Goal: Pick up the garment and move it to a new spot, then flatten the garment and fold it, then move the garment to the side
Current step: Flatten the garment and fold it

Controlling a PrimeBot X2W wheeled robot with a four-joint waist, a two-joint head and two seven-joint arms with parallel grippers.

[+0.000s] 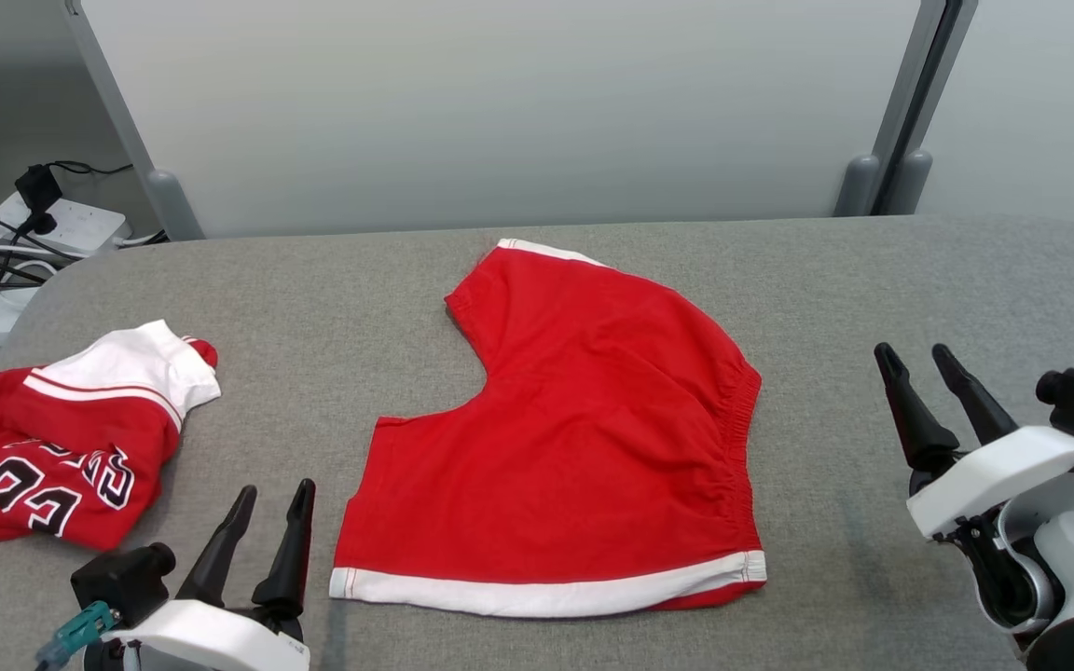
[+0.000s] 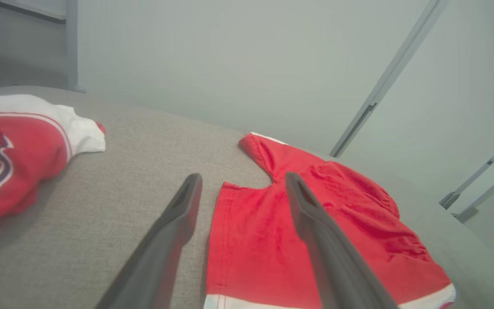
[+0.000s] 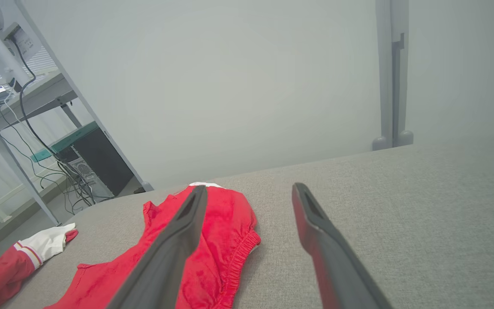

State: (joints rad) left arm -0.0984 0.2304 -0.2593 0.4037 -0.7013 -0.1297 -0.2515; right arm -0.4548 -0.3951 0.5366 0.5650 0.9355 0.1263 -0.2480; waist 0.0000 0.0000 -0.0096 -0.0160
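Broadly, a grey woven tabletop (image 1: 873, 280) with rounded corners spans the head view. Centred on it lie the red shorts (image 1: 574, 438), soft knit and flat. One leg reaches toward twelve o'clock, the gathered elastic waistband sits at three o'clock, and a white hem band lies at six. At eight o'clock, well apart, sits a crumpled red-and-white jersey (image 1: 61, 447) with black lettering. The left fingers (image 1: 220, 550), dark and tapered, stand apart at seven o'clock, just beside the hem corner. The right fingers (image 1: 910, 405) are spread at four o'clock, off the waistband side.
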